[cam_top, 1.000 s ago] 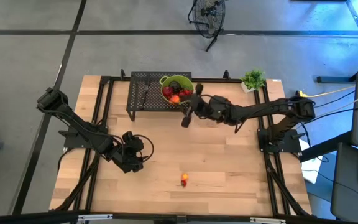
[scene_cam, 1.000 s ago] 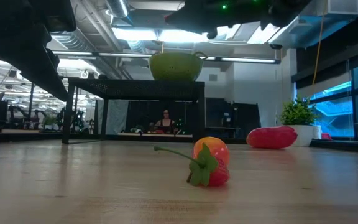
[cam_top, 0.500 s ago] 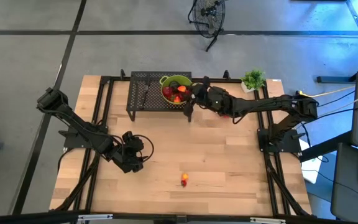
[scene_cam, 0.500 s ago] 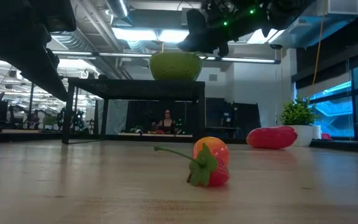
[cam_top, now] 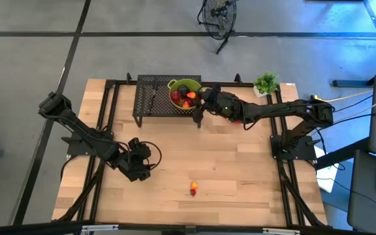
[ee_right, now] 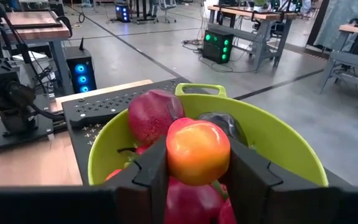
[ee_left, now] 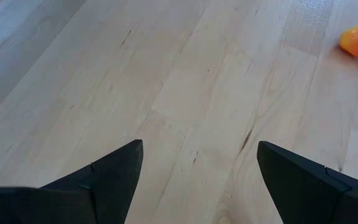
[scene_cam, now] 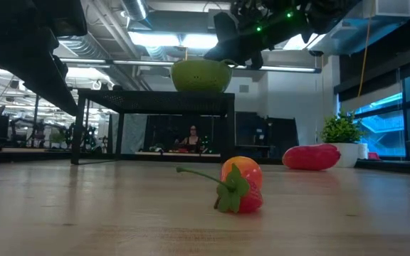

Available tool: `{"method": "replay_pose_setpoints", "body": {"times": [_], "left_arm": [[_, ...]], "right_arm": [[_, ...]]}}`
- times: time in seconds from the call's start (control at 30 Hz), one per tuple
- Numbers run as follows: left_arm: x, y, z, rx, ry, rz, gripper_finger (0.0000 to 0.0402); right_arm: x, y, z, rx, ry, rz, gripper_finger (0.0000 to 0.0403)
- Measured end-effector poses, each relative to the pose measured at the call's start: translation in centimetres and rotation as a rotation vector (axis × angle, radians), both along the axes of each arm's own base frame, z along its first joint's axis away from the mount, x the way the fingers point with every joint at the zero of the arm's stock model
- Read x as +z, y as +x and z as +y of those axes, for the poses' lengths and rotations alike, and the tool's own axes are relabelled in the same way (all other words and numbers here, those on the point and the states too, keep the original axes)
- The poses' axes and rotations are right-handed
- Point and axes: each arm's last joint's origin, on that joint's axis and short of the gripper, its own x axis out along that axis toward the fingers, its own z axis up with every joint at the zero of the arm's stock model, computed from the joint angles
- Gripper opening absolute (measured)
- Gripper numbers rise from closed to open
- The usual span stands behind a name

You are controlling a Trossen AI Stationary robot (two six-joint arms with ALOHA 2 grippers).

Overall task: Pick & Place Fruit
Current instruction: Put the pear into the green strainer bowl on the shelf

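The lime-green handled bowl point(cam_top: 185, 93) stands on a black rack at the table's far edge and holds several fruits: a dark red one point(ee_right: 153, 116), a dark green round one point(ee_right: 221, 124) and red ones. My right gripper point(cam_top: 203, 99) hangs over the bowl's right rim, shut on an orange-red round fruit point(ee_right: 197, 149). One strawberry-like piece point(cam_top: 192, 189) lies on its side on the table near the near edge. A glossy red oblong fruit point(scene_cam: 311, 156) lies on the table's right part. My left gripper point(cam_top: 138, 167) is open, low over bare wood left of the strawberry. My right gripper holds the orange-red round fruit point(ee_right: 197, 149) pinched between its two fingers point(ee_right: 151, 167), one on each side of it. The fruit sits just above the fruits in the bowl. I cannot tell whether it touches the red piece point(ee_right: 191, 199) under it.
The black rack point(cam_top: 156, 104) also carries a black-handled knife point(cam_top: 153, 96). A small potted plant point(cam_top: 265, 83) stands at the far right corner. Black frame rails run along the table's left and right sides. Open wood lies in the table's middle. A person sits far behind the table point(scene_cam: 191, 136).
My right gripper, shut on the orange-red fruit, has moved from beside the rack toward the far edge and down over the bowl's rim, then slowed there. The left arm and the strawberry on the table have stayed put.
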Motion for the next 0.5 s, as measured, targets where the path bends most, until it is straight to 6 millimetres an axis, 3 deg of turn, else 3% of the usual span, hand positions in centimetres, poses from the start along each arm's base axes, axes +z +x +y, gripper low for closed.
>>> {"method": "replay_pose_setpoints", "body": {"times": [0.5], "left_arm": [[0.0, 0.0, 0.0, 0.0, 0.0, 0.0, 0.0313]], "right_arm": [[-0.03, -0.01, -0.01, -0.002, 0.003, 0.001, 0.0212]]}}
